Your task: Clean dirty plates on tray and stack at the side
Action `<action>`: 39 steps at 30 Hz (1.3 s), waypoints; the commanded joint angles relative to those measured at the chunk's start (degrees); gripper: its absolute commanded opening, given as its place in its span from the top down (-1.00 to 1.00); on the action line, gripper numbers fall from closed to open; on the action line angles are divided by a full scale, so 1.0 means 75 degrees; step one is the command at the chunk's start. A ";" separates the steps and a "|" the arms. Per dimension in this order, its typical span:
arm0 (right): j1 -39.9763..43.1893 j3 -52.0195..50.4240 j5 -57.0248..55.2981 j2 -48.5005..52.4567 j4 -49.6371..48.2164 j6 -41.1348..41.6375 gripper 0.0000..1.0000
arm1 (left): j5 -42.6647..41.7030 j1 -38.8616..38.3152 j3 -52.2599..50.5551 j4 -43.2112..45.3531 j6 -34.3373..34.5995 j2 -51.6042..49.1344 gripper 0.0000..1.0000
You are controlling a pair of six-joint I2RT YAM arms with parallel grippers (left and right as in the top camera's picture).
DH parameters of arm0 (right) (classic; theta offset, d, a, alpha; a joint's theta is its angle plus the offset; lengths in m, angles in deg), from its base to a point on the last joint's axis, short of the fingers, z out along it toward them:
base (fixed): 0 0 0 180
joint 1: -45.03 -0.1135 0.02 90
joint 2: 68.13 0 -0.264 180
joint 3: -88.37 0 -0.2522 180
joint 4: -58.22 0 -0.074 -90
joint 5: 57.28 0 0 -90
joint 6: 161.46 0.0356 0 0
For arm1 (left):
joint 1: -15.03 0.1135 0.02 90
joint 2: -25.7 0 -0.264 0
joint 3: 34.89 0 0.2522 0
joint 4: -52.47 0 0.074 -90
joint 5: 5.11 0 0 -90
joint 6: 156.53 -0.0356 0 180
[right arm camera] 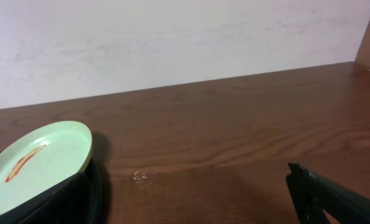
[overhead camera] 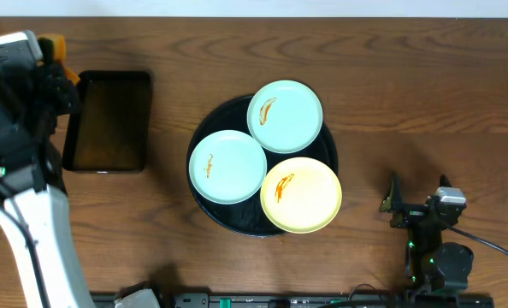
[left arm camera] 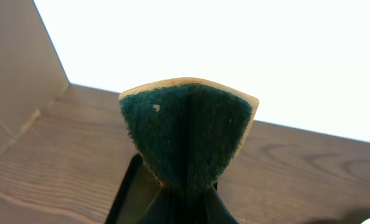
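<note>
The round black tray (overhead camera: pixel 228 216) sits in the middle of the tabletop (overhead camera: pixel 408 85) with all three plates on it, face up and crowded edge to edge. The far mint-blue plate (overhead camera: pixel 285 115) overhangs the tray's far rim. Its orange-brown smear runs on a slant, from near-left to far-right. The second mint-blue plate (overhead camera: pixel 227 166) lies on the tray's left side, and its thin smear runs roughly near to far. The pale yellow plate (overhead camera: pixel 301 194) hangs over the near right rim, with a smear slanting the same way as the first. The plates are round, so only the smears give them a direction.

At the far left corner, beside a small rectangular black tray (overhead camera: pixel 109 121), the left gripper (left arm camera: pixel 188 205) has its jaws pinching a folded sponge (left arm camera: pixel 188 134). The green scouring face is turned outward with a tan edge along the top, and its long axis points straight out from the jaws. The right gripper (overhead camera: pixel 418 195) sits at the near right, well apart from the round tray, with its jaws spread wide and nothing between them.
</note>
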 commanded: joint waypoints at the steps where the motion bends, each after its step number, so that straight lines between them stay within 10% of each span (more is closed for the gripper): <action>1: 0.0032 -0.0009 0.0006 -0.0026 0.0032 -0.0102 -0.98 | 0.0784 -0.0038 -0.0425 0.0015 0.0122 -0.0711 0.85; 8: 0.0032 -0.0009 0.0006 -0.0026 0.0032 -0.0102 -0.98 | -0.0402 -0.0017 -0.0350 -0.0195 0.0737 -0.3072 0.85; 24: 0.0032 -0.0009 0.0006 -0.0026 0.0032 -0.0102 -0.99 | -0.0600 -0.1381 -0.0117 -0.3025 0.3471 0.1075 0.85; 39: 0.0032 -0.0009 0.0006 -0.0026 0.0032 -0.0102 -0.99 | 0.0128 -0.4911 -0.0621 -0.3421 0.4255 -0.3529 0.85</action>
